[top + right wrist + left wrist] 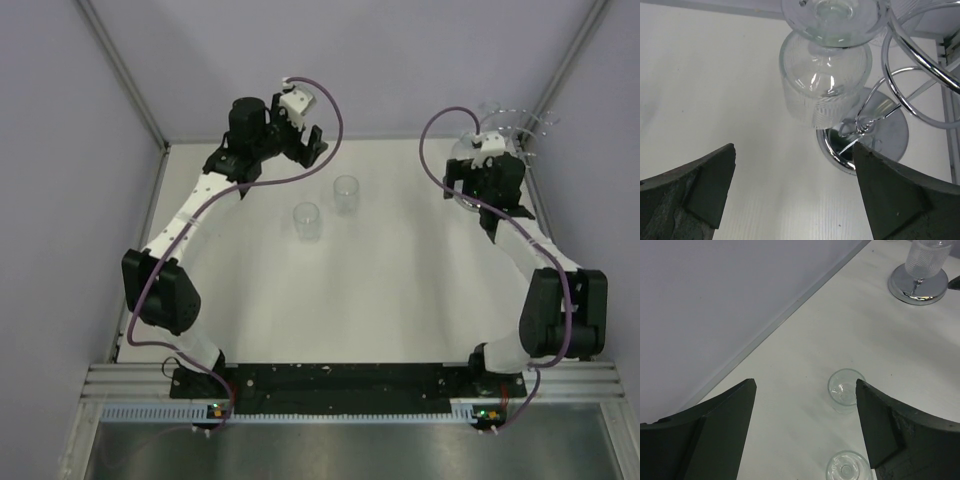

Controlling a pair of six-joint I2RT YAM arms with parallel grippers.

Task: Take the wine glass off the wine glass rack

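Note:
A ribbed clear wine glass (pixel 824 87) hangs upside down by its foot (pixel 832 17) from a looped arm of the silver wine glass rack (pixel 912 75). The rack's round shiny base (pixel 892 137) sits below it. My right gripper (pixel 794 147) is open, just short of the glass and below its bowl, holding nothing. In the top view the rack (pixel 515 120) stands at the far right corner with the right gripper (pixel 487 152) against it. My left gripper (pixel 805 385) is open and empty, raised near the back middle of the table.
Two clear glasses (pixel 346 193) (pixel 307 221) stand upright mid-table; the left wrist view shows them (pixel 845 390) (pixel 847 467) below its right finger. Grey walls close in the table's left, back and right sides.

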